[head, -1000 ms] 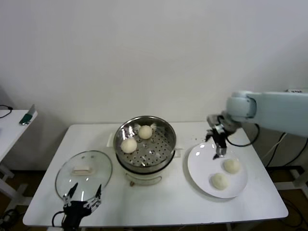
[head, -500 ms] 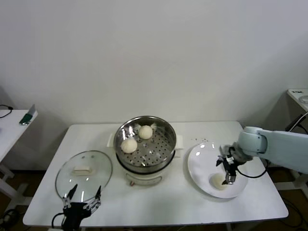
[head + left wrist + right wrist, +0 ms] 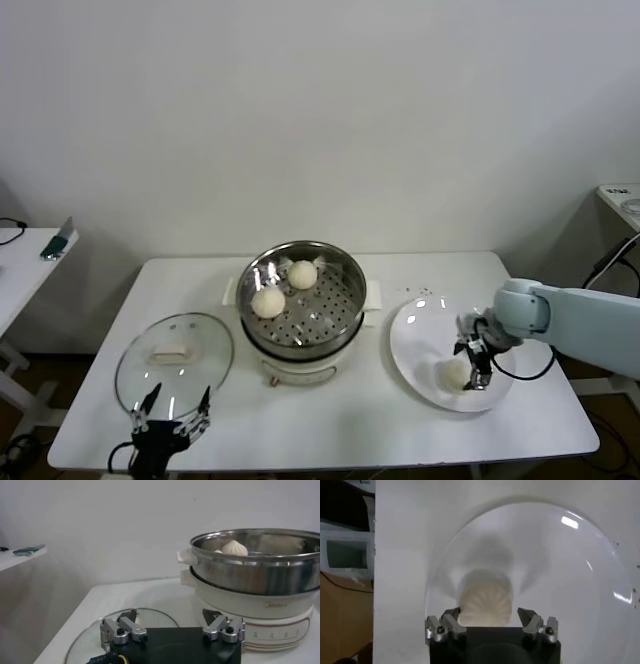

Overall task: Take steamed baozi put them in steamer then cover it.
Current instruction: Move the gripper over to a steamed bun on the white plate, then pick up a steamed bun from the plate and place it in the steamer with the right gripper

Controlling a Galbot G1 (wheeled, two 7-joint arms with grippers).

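Over the white plate (image 3: 415, 335), the right gripper (image 3: 470, 366) reached down from the table's right side, its spread fingers (image 3: 532, 621) straddling one steamed baozi (image 3: 485, 600) without yet clamping it. Only the right wrist view showed that bun's pleats. Two baozi (image 3: 268, 302) sat inside the steamer (image 3: 345, 275). Beside the glass lid (image 3: 200, 350), the left gripper (image 3: 170, 412) idled at the table's front edge, fingers apart.

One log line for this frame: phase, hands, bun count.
phase: pick | right hand: open, straddling baozi on plate | left hand: open, parked by lid | steamer: two buns, uncovered
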